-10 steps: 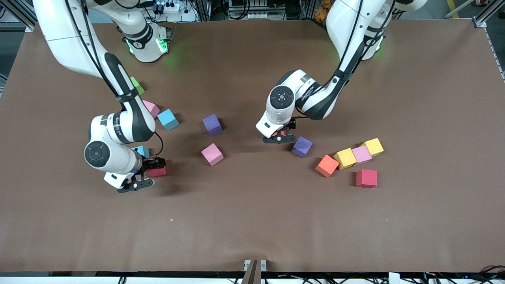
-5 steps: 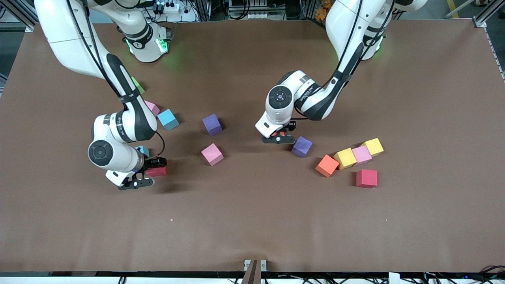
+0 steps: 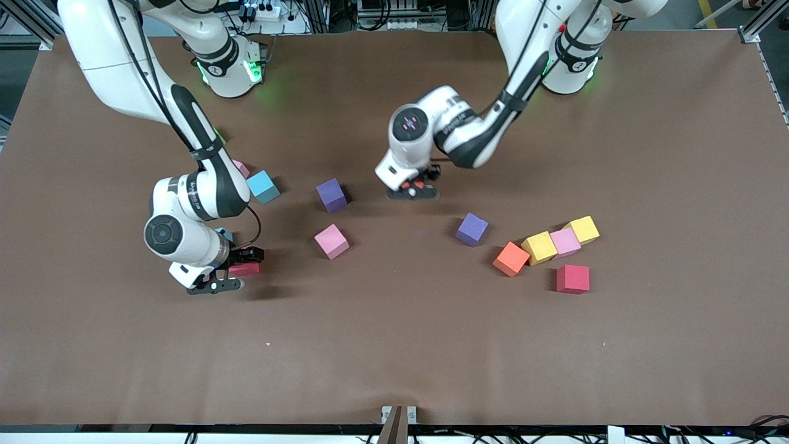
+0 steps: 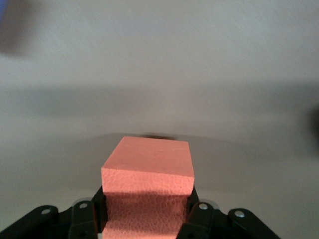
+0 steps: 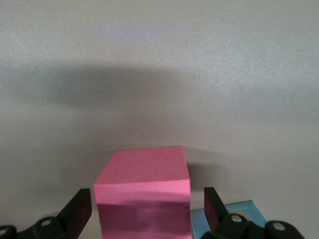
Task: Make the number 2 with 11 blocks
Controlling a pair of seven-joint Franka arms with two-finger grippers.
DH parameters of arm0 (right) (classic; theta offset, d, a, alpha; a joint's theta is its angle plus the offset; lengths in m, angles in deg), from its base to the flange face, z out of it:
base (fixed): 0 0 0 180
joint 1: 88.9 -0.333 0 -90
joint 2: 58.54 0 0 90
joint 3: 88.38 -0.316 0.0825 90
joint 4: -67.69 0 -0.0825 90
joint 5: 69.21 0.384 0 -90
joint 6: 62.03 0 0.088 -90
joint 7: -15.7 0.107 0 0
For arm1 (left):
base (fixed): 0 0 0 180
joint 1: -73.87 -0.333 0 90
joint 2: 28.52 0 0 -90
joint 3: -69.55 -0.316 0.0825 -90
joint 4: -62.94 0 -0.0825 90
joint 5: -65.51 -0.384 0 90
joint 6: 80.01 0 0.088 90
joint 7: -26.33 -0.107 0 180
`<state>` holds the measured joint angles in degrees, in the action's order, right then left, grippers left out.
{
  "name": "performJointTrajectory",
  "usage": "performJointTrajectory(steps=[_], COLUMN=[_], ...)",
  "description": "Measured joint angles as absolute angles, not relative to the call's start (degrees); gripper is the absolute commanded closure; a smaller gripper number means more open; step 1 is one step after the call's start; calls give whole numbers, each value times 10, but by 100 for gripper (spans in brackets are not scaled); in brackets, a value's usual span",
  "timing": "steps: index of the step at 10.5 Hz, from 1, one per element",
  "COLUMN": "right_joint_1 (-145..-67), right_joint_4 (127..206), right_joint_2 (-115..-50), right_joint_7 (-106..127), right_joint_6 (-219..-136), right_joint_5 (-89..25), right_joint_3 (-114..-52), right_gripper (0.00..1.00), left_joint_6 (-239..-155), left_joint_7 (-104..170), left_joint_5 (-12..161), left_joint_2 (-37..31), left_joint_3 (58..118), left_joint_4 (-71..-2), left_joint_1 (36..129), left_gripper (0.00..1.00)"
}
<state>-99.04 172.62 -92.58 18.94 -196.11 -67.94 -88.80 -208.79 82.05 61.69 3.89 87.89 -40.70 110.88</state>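
My left gripper point(image 3: 414, 189) is shut on an orange block point(image 4: 147, 164) and holds it above the table between the two purple blocks point(image 3: 331, 195) point(image 3: 472, 229). My right gripper point(image 3: 231, 272) stands open, its fingers on either side of a red block point(image 3: 245, 269) point(image 5: 142, 184) on the table, with gaps on both sides. A light blue block point(image 5: 239, 211) lies right beside it. An orange point(image 3: 511, 259), a yellow-orange point(image 3: 539, 247), a pink point(image 3: 565, 242) and a yellow block point(image 3: 584, 229) touch in a slanted row, with a red block point(image 3: 572, 279) nearer the camera. No number 2 shows.
Another pink block point(image 3: 331, 241) and a light blue block point(image 3: 263, 187) lie loose mid-table. A pink block point(image 3: 240, 168) is partly hidden by the right arm. The brown table point(image 3: 394, 345) is bare nearer the camera.
My left gripper shut on the orange block, lifted it and carried it toward the robots' bases and the right arm's end. The right gripper stayed open around the red block.
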Motion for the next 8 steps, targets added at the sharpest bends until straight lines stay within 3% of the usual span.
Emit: performJointTrajectory(steps=[3,4,5,6,7,8], right_joint_1=[-992,-992,-992,-992,-992,-992], right_joint_4=[1726,1726,1726,1726,1726,1726], right_joint_2=[-926,-926,-926,-926,-926,-926], right_joint_7=[191,191,191,191,192,192], right_joint_6=[-1964,-1965,-1966,-1966,-1967,-1968], right_joint_5=[-679,-679,-679,-679,-679,-679], right_joint_3=[-888,-888,-888,-888,-888,-887], right_gripper=[0,4,47,75,89,92], left_joint_6=[-2080,-2080,-2080,-2080,-2082,-2086], left_joint_7=[875,893,908,922,936,948], left_joint_5=[617,617,617,617,617,617], left_joint_2=[33,33,33,33,33,33], left_joint_3=[934,947,960,969,972,973], left_joint_4=[-428,-437,-446,-456,-465,-471], left_joint_1=[1114,1114,1115,1117,1124,1132], left_gripper=[100,100,100,100,100,100])
